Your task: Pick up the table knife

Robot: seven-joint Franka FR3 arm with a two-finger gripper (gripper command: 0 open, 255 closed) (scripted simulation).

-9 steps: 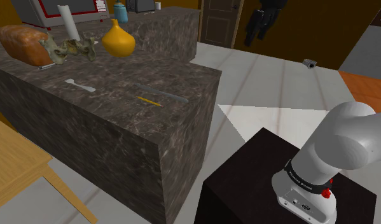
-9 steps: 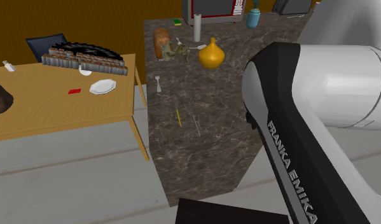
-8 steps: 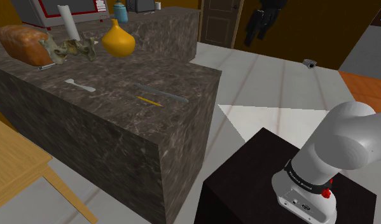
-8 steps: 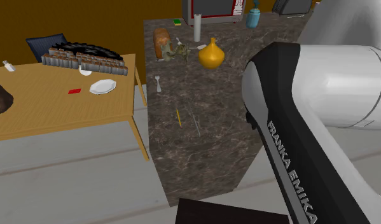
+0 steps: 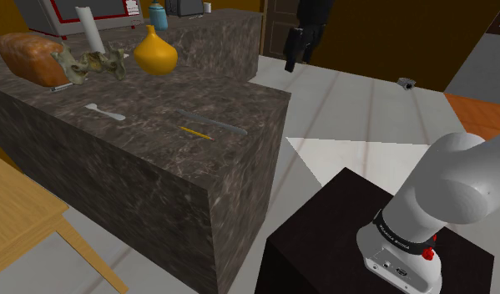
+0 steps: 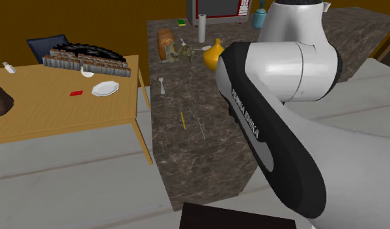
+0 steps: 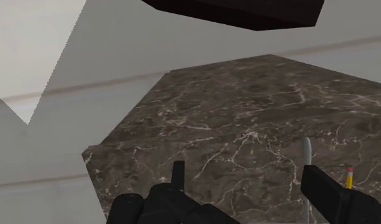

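None of the pickup is done: the table knife [image 5: 211,124] lies flat on the dark marbled surface [image 5: 148,159], just beside a yellow pencil [image 5: 194,133]. The hand [image 7: 246,179] hangs well apart (fingers wide, empty). Approach, descent and grasp are all left.

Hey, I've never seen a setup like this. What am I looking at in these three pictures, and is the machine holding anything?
This is a white robot arm standing on a dark box, all drawn by a simulator. One picture looks down from beside its base. Another is from outside with the arm close in front. The third comes from a camera on its hand, looking along the black pincer. A dark stone counter carries a grey knife next to a yellow pencil. Further back are a small white utensil, a yellow vase and a loaf. The pincer hangs in the air, open, holding nothing.
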